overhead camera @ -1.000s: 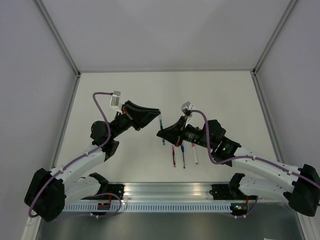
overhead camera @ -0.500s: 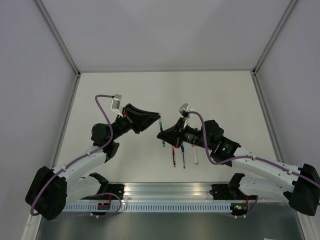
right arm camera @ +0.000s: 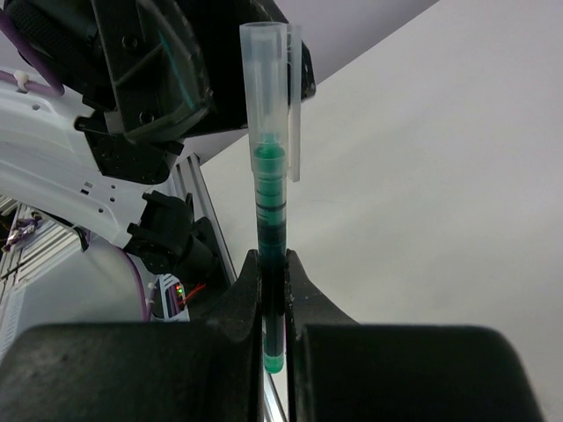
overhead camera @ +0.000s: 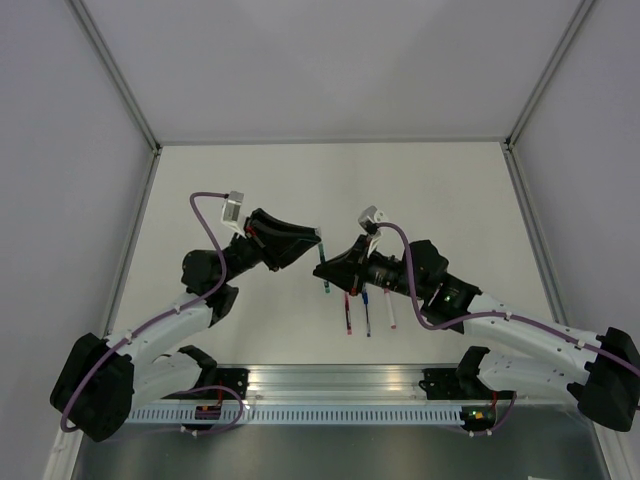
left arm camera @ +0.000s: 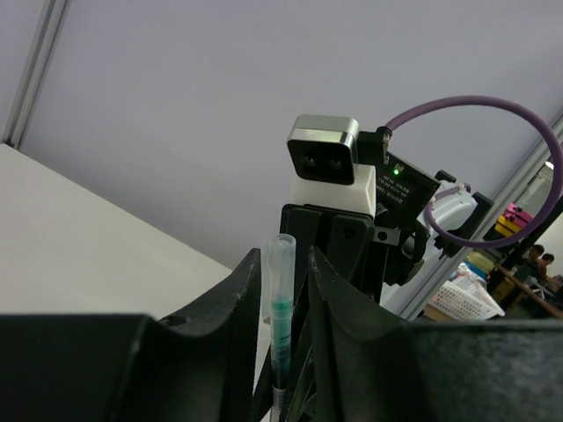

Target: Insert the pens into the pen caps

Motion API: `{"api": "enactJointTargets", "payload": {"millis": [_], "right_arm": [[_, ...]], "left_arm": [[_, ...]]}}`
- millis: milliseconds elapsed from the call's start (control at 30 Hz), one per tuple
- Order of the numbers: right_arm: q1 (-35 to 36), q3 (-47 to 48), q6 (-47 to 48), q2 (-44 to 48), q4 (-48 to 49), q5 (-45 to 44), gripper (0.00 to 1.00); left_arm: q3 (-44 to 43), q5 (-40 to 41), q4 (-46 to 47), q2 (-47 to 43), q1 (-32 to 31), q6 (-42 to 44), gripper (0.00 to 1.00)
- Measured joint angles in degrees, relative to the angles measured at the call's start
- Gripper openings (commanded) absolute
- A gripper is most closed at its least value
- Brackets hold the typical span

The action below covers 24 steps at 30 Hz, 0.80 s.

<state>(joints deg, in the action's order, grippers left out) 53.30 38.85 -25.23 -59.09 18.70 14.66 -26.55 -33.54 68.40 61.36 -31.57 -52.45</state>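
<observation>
Nearest the bases, three pens lie side by side on the table [overhead camera: 450, 190]: the red pen [overhead camera: 348, 318], the blue pen [overhead camera: 367, 318] and the white pen [overhead camera: 391, 312], all pointing away from the rail. Whether they're capped is too small to tell.

Just beyond them, here's the action. The right tool [right arm camera: 271, 264] is pinched hard on the green pen [right arm camera: 269, 220], low on the barrel, and the pen stands crosswise to its fingers. So the long axis crosses the right tool's own pointing line. In the overhead view it runs roughly near-to-far, between the two arms.

At the far tip sits the clear cap [right arm camera: 266, 79], with the green nose tucked inside it. It looks seated, or very close to it.

Now the left tool [left arm camera: 283, 257]. It comes in from the opposite side and straddles that cap, one finger on each flank. The jaws stand narrow but apart, a sliver of gap showing on either side, so it doesn't appear to be gripping.

That's the hinge. The cap lies dead between the left fingers, with the pen's axis threading the slot. The left tool is the one at the cap, and to my eye it should draw back along its own fingers, because any sideways drift would nudge the cap or lever the pen.
</observation>
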Motion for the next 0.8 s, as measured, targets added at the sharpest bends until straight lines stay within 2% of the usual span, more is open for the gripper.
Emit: {"api": "enactJointTargets", "payload": {"millis": [133,233,267,433,600,667,800], "right_arm": [[-0.2,0.8,0.0,0.0,0.2,-0.7,0.0],[-0.5,1.4,0.0,0.0,0.5,-1.3,0.0],[-0.5,1.4,0.0,0.0,0.6,-1.3,0.0],[-0.6,1.4,0.0,0.3,0.6,-1.4,0.0],[-0.7,1.4,0.0,0.3,0.3,0.6,0.0],[-0.7,1.4,0.0,0.3,0.0,1.4,0.0],[-0.7,1.4,0.0,0.5,-0.4,2.0,0.0]], "left_arm": [[0.0,-2.7,-0.2,-0.3,-0.1,-0.4,0.58],[0.0,-4.1,-1.1,-1.6,-0.4,-0.6,0.65],[0.0,-4.2,-1.6,-2.1,-0.4,-0.6,0.7],[-1.0,-4.7,-5.6,-4.5,-0.4,0.2,0.77],[-6.7,-5.2,-15.8,-5.8,-0.5,4.1,0.83],[-8.8,-5.5,-18.8,-5.9,-0.4,5.7,0.91],[-11.6,-5.7,-24.6,-6.3,-0.4,8.2,0.92]]}}
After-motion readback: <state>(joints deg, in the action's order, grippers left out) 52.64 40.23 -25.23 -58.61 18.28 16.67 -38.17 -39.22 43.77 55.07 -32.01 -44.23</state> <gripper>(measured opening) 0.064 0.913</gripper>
